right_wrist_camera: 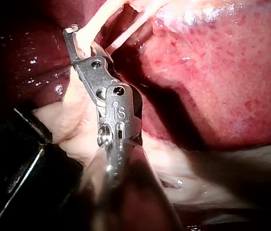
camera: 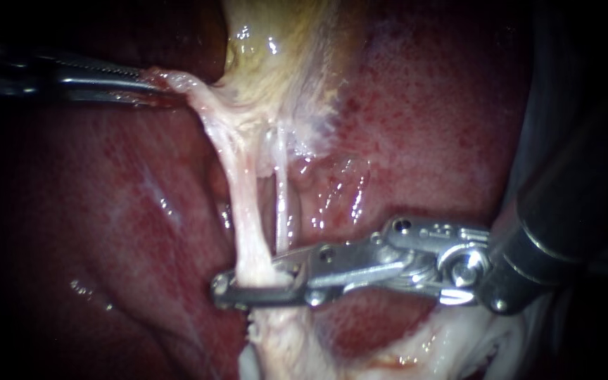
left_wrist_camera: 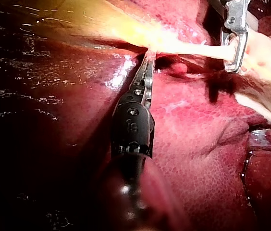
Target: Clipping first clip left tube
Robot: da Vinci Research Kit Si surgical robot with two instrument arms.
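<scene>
The yellowish gallbladder (camera: 276,49) hangs at the top, and two pale tubes run down from it over the liver (camera: 93,232). My left instrument (camera: 155,79) comes in from the left, its jaws shut on the gallbladder's lower edge and holding it taut; in the left wrist view the left instrument (left_wrist_camera: 148,54) bites the same pale fold. My right instrument (camera: 251,281) reaches across from the right. Its jaws lie one on each side of the thicker left tube (camera: 237,176) and press on it. The thin right tube (camera: 281,200) stays outside them. In the right wrist view the right instrument (right_wrist_camera: 78,41) encloses the left tube (right_wrist_camera: 94,24).
Red, glistening liver (camera: 423,127) surrounds the tubes on both sides. Pale fatty tissue (camera: 416,345) lies below the right instrument's wrist. Its dark shaft (camera: 571,218) fills the right edge. No clip shows on either tube.
</scene>
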